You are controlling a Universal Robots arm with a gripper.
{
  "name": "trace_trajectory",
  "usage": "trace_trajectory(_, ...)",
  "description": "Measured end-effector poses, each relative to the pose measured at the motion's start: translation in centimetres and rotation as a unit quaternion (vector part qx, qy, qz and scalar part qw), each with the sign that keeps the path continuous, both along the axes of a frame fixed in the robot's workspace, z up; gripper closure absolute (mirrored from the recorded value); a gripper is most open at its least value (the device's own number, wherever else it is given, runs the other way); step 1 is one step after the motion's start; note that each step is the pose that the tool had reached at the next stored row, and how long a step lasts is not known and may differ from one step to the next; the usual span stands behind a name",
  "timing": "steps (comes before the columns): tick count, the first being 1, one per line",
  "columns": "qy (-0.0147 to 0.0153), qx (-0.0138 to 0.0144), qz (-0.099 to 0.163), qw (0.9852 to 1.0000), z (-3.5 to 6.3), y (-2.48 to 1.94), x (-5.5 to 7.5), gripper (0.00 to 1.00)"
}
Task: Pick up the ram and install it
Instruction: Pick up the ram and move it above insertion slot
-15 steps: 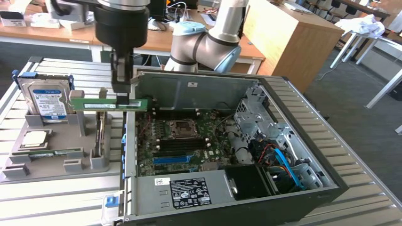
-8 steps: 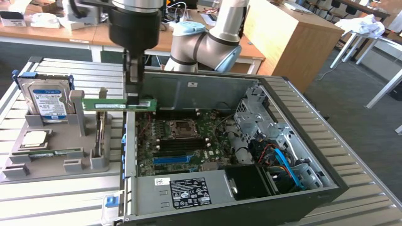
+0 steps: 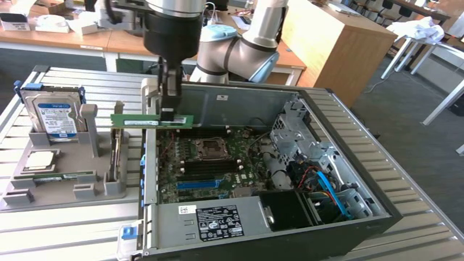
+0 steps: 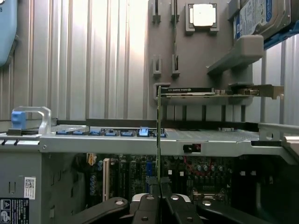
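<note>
The ram (image 3: 141, 121) is a long green stick with a pale label. It hangs level, on edge, above the open computer case's rim on the exterior view's left. My gripper (image 3: 171, 115) comes down from above, shut on the stick near one end. In the wrist view the ram (image 4: 159, 121) appears edge-on as a thin line rising from between the shut gripper (image 4: 159, 201). The motherboard (image 3: 210, 160), with its dark memory slots (image 3: 210, 169), lies below and toward the exterior view's right of the stick.
A grey holder tray (image 3: 43, 190) beside the case carries a blue-labelled hard drive (image 3: 52, 114), a silver processor (image 3: 40, 159), another green stick standing on edge and an upright card (image 3: 116, 157). The power supply (image 3: 210, 220) and drive cage (image 3: 294, 133) crowd the case's inside.
</note>
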State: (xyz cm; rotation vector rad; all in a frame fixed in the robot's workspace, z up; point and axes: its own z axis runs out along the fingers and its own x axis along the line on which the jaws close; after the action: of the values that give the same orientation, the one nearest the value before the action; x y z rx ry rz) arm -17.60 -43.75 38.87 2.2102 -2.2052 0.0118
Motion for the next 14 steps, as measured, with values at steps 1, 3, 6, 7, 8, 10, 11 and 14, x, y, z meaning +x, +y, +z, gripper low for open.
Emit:
trace_trajectory(1,0.0,0.0,0.0,1.0,0.0,0.0,0.3,0.88)
trace_trajectory(3,0.0001,0.0,0.0,1.0,0.0,0.0,0.8,0.88)
trace_trajectory(6,0.0002,0.0,0.0,1.0,0.0,0.0,1.6,0.88)
trace_trajectory(7,0.0003,0.0,0.0,1.0,0.0,0.0,1.9,0.88)
trace_trajectory(8,0.0003,0.0,0.0,1.0,0.0,0.0,2.2,0.88)
trace_trajectory(10,0.0004,0.0,0.0,1.0,0.0,0.0,2.8,0.88)
trace_trajectory(11,0.0005,-0.0001,0.0,1.0,0.01,0.0,3.2,0.88)
trace_trajectory(14,0.0006,0.0,0.0,1.0,0.0,0.0,4.1,0.88)
